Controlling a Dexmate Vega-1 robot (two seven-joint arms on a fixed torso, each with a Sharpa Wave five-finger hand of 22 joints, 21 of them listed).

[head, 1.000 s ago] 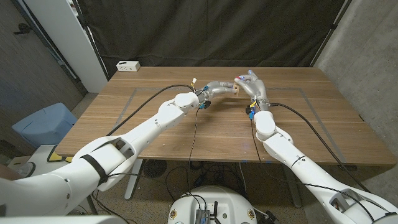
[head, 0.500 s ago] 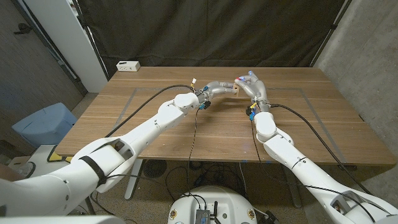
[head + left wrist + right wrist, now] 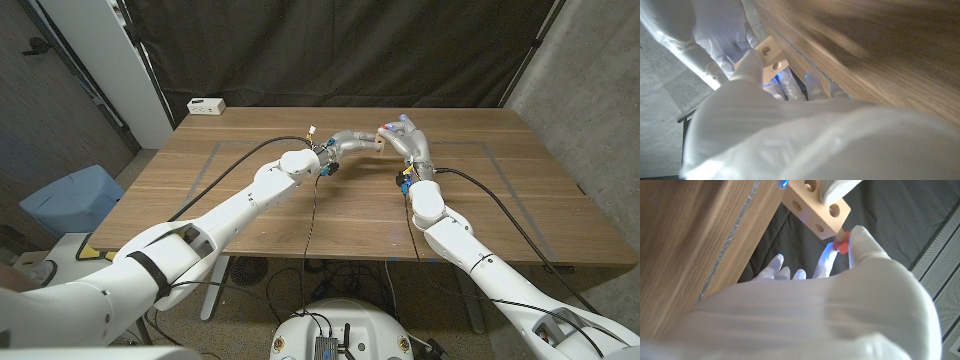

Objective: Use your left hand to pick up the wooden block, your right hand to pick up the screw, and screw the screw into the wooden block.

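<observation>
My left hand (image 3: pixel 362 138) holds the pale wooden block (image 3: pixel 381 145) raised over the far middle of the table. The block (image 3: pixel 768 59) has round holes in its faces, and my left fingers wrap around it. My right hand (image 3: pixel 398 130) meets the block from the right. In the right wrist view the red-headed screw (image 3: pixel 840 244) is pinched between my right fingertips, and its threaded shank enters the end of the block (image 3: pixel 821 211). The right hand (image 3: pixel 840 285) hides most of the screw's head.
A white power strip (image 3: pixel 206 105) lies at the table's far left corner. A black cable (image 3: pixel 313 205) hangs from my left wrist across the table (image 3: pixel 235 185). A black curtain stands behind the table.
</observation>
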